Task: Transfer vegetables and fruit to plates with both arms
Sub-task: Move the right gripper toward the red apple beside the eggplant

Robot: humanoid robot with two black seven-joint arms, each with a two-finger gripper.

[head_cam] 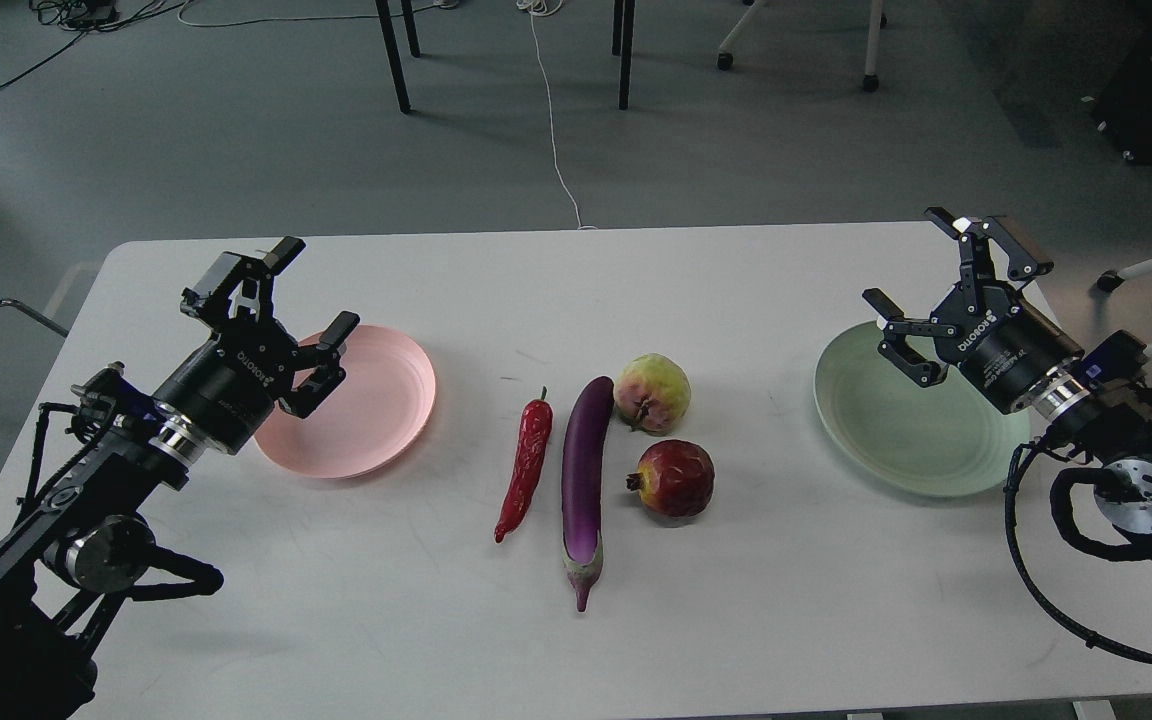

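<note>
In the middle of the white table lie a red chili pepper (526,466) and, to its right, a long purple eggplant (584,480) with its stem cap toward me. Right of them sit a yellow-green fruit blushed pink (652,392) and a dark red pomegranate (675,479). An empty pale pink plate (376,410) rests at the left, an empty mint green plate (911,420) at the right. My left gripper (314,290) hovers open over the pink plate's left rim. My right gripper (921,255) hovers open over the green plate's far edge. Neither holds anything.
The table's (576,640) far edge runs just behind both grippers. Beyond it on the grey floor are chair legs (396,60), a white cable (554,130) and a wheeled chair base (1151,265) at the right.
</note>
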